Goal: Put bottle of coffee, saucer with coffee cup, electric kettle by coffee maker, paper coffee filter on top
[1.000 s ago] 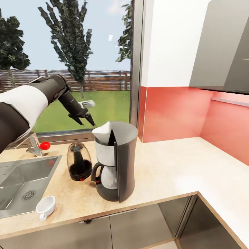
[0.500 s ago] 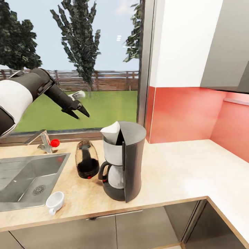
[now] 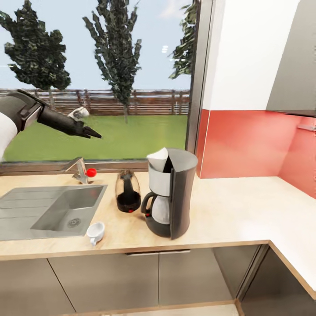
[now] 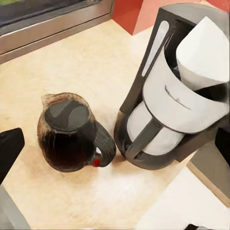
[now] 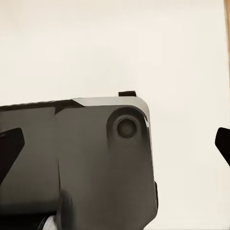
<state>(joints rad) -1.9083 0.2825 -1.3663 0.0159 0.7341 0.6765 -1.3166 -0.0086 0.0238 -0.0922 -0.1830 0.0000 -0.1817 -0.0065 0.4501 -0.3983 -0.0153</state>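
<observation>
The black coffee maker (image 3: 172, 196) stands on the beige countertop (image 3: 228, 210) with the white paper coffee filter (image 3: 159, 158) in its top. The clear electric kettle (image 3: 127, 192) sits close on its left, seen from above in the left wrist view as the kettle (image 4: 71, 131) beside the coffee maker (image 4: 165, 103) and filter (image 4: 205, 50). A white coffee cup (image 3: 95, 231) stands near the counter's front edge by the sink. My left gripper (image 3: 91, 132) hovers open and empty, high and left of the kettle. My right gripper (image 5: 116, 143) is open and empty. The saucer and bottle of coffee are out of view.
A steel sink (image 3: 26, 210) with a tap (image 3: 80, 169) takes up the counter's left part. A large window runs behind it. A red backsplash (image 3: 245, 145) and grey wall cabinet (image 3: 294, 66) stand at the right. Beige counter stretches right of the coffee maker to the corner.
The camera has pulled back and shifted. My left gripper has drawn away from the top of the coffee maker, up and to the left. The filter stays on the machine.
</observation>
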